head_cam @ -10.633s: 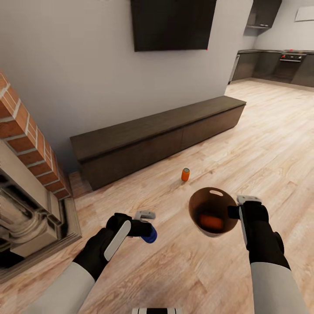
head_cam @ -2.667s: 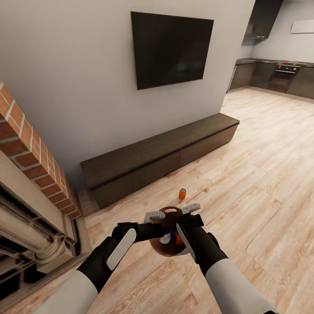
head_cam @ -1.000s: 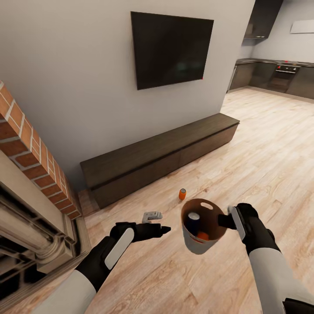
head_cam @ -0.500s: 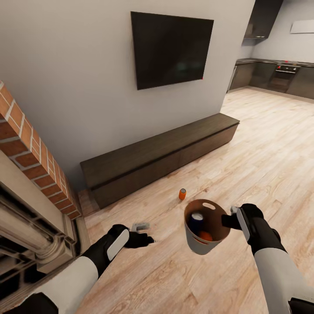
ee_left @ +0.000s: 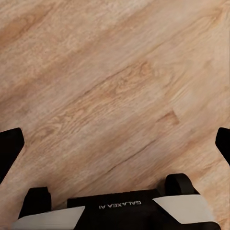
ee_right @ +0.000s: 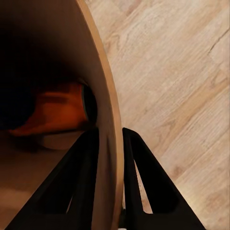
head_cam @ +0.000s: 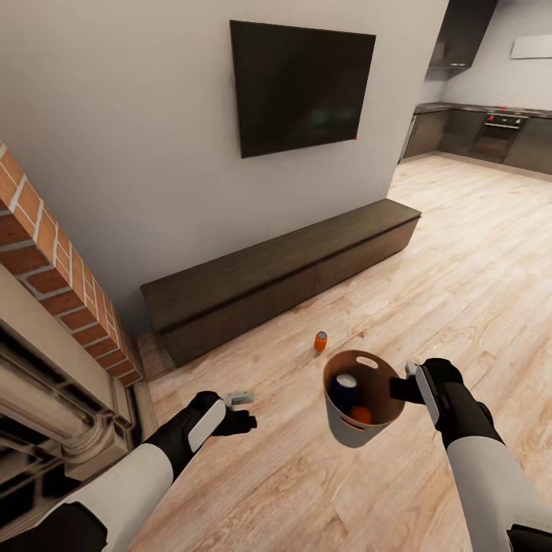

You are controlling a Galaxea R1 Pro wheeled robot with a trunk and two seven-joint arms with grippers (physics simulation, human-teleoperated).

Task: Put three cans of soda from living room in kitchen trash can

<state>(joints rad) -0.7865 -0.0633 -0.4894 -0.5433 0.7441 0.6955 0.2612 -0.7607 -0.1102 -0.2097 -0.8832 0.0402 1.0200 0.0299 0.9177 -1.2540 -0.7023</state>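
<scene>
The right pincer (head_cam: 400, 381) is closed down to a thin slit on the rim of the trash can (head_cam: 340, 429); in the right wrist view 1 finger (ee_right: 79, 187) sits inside the brown wall (ee_right: 106, 129) and the other outside it, so the bin hangs off the floor by that edge alone. The left pincer (head_cam: 244, 406) is spread wide and holds nothing, with bare wooden floor (ee_left: 110, 96) between its fingertips.

Inside the bin stand or lie 2 cans: a blue can (head_cam: 343, 389) upright against the left wall and an orange can (head_cam: 360, 415) low beside it, seen on its side in the right wrist view (ee_right: 55, 115). The 3rd can (head_cam: 320, 341) stands upright on the floor, in front of the long dark bench (head_cam: 284, 268), well apart from both pincers.

That can looks light, stiff and smooth, so it would likely slip under a glancing touch or tip over; a grip across the middle of its round body seems safest. The bin, pinched at 1 point on a thin wall, will probably swing when carried, with the kitchen (head_cam: 491, 126) far off at the back.
</scene>
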